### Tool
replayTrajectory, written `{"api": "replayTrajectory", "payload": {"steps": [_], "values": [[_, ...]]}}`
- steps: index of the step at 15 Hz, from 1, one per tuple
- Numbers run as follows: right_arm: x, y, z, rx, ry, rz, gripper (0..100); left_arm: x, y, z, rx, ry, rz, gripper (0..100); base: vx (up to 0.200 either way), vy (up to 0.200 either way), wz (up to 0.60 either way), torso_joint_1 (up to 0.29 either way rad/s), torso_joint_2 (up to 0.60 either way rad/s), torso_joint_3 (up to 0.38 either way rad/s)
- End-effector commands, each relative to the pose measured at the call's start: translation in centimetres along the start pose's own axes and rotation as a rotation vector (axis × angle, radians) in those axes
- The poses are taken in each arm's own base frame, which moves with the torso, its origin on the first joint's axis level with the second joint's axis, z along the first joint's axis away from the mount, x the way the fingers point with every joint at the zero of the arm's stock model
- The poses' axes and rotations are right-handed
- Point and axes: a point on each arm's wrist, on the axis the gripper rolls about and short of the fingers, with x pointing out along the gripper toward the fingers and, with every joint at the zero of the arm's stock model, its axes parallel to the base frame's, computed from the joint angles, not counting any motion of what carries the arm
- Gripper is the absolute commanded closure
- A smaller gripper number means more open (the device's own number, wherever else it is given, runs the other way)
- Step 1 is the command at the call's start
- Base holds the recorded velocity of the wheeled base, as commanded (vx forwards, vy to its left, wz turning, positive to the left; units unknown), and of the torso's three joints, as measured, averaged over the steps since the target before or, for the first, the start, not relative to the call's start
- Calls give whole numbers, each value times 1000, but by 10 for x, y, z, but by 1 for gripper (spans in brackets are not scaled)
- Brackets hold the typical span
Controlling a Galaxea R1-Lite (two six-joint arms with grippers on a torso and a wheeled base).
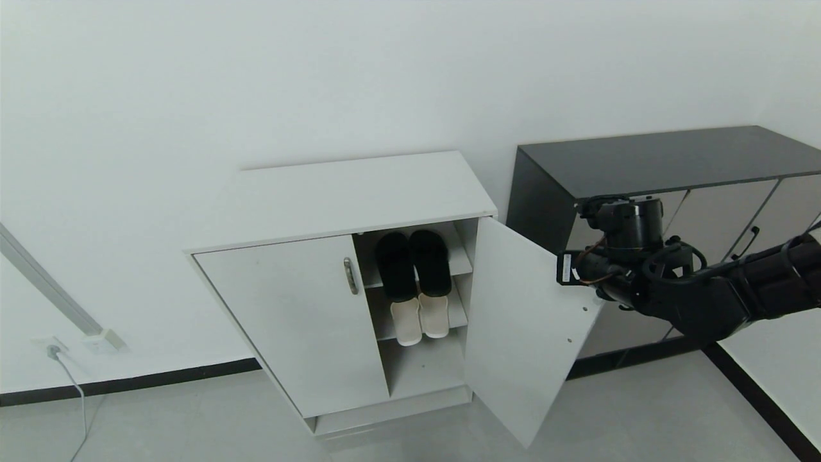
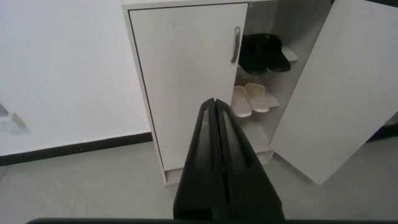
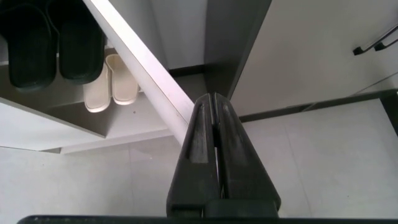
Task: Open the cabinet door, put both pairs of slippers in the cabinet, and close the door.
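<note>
The white cabinet (image 1: 359,192) has its left door (image 1: 288,321) closed and its right door (image 1: 523,327) swung open. Inside, a black pair of slippers (image 1: 414,262) rests on the upper shelf and a white pair of slippers (image 1: 420,317) on the shelf below. My right arm (image 1: 641,282) is at the outer face of the open door, near its top corner. The right gripper (image 3: 215,98) is shut and empty, its tip against the door's edge (image 3: 143,68). My left gripper (image 2: 214,101) is shut and empty, held out in front of the closed left door (image 2: 186,74).
A dark sideboard (image 1: 667,157) stands just right of the open door, close behind my right arm. A wall socket with a cable (image 1: 54,350) is low on the left wall. Grey floor (image 1: 192,423) spreads in front of the cabinet.
</note>
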Motion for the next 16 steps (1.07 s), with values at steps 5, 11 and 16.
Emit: {"api": "replayTrajectory", "payload": {"steps": [5,11,16], "values": [[-12,13,-3,-16,7,42,100,0,0,0,0,0,1,100,0,0,0,0,0,0],[-60,58,-19,-72,27,207,100,0,0,0,0,2,1,100,0,0,0,0,0,0],[-86,73,-28,-104,34,279,100,0,0,0,0,0,1,100,0,0,0,0,0,0]]}}
